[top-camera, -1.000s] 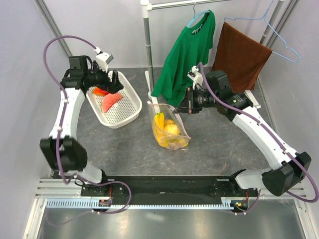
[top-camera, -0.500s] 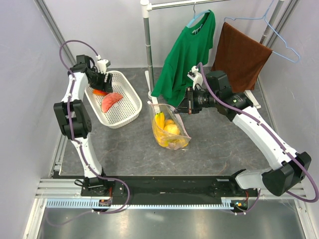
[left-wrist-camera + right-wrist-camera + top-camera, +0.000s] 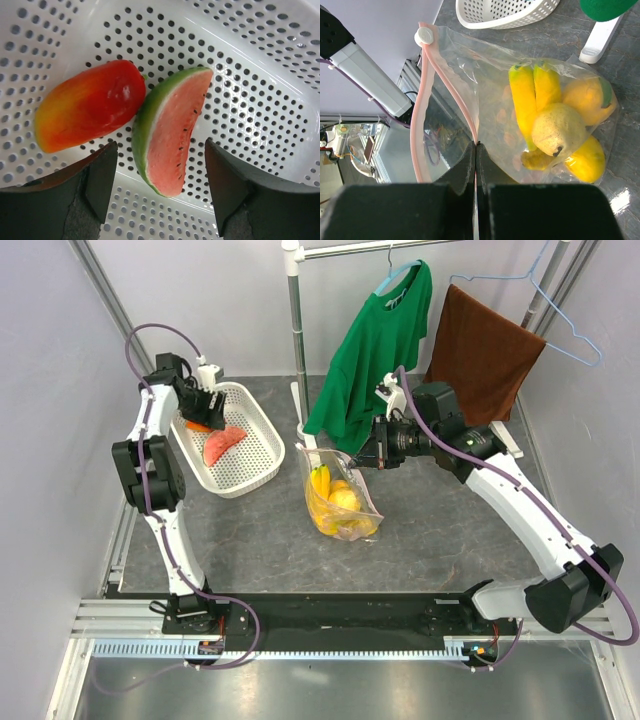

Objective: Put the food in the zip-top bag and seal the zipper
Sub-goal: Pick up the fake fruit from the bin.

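On the grey mottled bench point(image 3: 450, 540) between pale walls point(image 3: 40, 360), the zip-top bag point(image 3: 318, 468) sits just right of the white basket point(image 3: 252, 468), its long axis slanting away from the basket, zipper point(image 3: 423, 120) running along it and food point(image 3: 342, 505) below, with the right tool point(image 3: 475, 148) clamped on the zipper and the left tool point(image 3: 161, 167) spread apart above the basket's watermelon slice point(image 3: 167, 132).

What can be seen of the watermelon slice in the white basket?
The watermelon slice is a wedge-shaped toy, smooth like plastic, with green rind, a thin pale band and pink-red flesh dotted with small dark seeds. It lies in the white perforated basket, flesh side up. Its rind seems to touch the red-orange fruit beside it. The open left gripper hovers above, one finger to each side, apparently not touching it.
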Controlling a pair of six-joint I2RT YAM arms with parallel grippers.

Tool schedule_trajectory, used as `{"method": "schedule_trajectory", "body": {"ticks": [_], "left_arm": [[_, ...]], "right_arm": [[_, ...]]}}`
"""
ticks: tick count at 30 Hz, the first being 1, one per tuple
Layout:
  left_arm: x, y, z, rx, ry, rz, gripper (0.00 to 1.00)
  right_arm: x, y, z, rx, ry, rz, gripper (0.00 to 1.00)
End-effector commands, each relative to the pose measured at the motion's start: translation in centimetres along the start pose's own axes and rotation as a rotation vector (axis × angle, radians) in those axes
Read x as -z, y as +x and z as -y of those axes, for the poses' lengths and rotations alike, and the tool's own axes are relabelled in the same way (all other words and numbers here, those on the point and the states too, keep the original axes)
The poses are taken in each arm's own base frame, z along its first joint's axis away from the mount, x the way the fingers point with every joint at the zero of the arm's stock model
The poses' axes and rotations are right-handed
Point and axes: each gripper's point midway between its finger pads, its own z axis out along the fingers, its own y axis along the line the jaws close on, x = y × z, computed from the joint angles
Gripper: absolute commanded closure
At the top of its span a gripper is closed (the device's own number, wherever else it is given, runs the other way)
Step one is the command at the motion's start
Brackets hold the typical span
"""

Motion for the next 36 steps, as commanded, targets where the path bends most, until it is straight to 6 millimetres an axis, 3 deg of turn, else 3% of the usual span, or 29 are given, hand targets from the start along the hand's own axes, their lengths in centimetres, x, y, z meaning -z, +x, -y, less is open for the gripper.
{"method": "schedule_trajectory", "body": {"ticks": [1,16,28,31,34,36], "left_arm": [[-0.7,1.5,1.1,-0.022,0.076,-0.027,0.23],[-3.6,5.1,1.7,-0.008,0.102,-0.119,0.14],[-5.1,6.6,1.2,-0.076,-0.014,-0.160,0.21],[-4.8,6.2,1.4,-0.082,-0.019,-0.151,0.32],[-3.3,4.7,1.9,-0.080,-0.015,-0.104,0.56],[-2.3,3.7,2.0,-0.081,-0.018,-0.074,0.61]], "right_arm": [[-0.3,0.0,0.0,0.013,-0.009,-0.002,1.00],[-0.5,-0.1,0.1,0.010,-0.011,-0.006,1.00],[-0.6,0.0,0.2,0.010,-0.008,-0.008,1.00],[-0.6,-0.1,0.2,0.012,-0.009,-0.006,1.00],[-0.6,-0.1,0.2,0.012,-0.008,-0.005,1.00],[-0.5,-0.1,0.2,0.013,-0.005,-0.004,1.00]]}}
